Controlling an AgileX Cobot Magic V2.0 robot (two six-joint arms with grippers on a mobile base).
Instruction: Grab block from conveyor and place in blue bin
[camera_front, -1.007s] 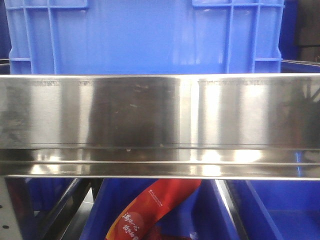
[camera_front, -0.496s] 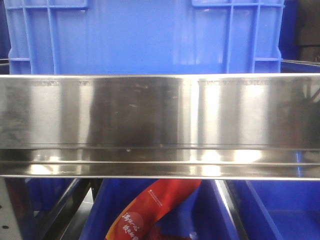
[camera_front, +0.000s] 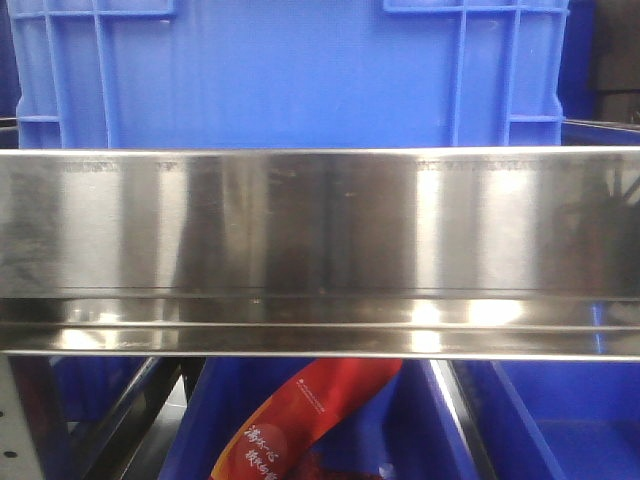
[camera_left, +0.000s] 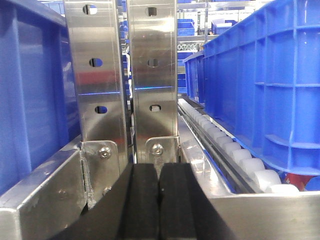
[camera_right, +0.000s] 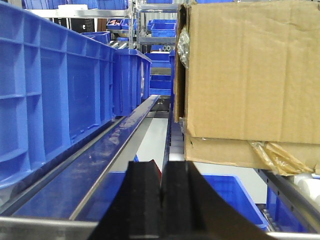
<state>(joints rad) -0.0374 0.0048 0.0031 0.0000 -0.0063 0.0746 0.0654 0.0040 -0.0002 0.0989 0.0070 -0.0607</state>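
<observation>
At lower centre of both wrist views: left gripper (camera_left: 159, 200) and right gripper (camera_right: 161, 202), pads pressed together, holding nothing.
No block is visible, so its bearing, axis and nearer arm cannot be told; blue bin (camera_front: 290, 70) fills the upper front view.

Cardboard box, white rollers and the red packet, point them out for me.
Cardboard box (camera_right: 250, 70): right wrist view, front face.
White rollers (camera_left: 252, 166): left wrist view, one roller's top.
Red packet (camera_front: 300, 415): front view, printed middle.

Blue bin (camera_front: 290, 75) atop steel conveyor rail (camera_front: 320, 230), white rollers (camera_left: 240, 155) beneath.
</observation>
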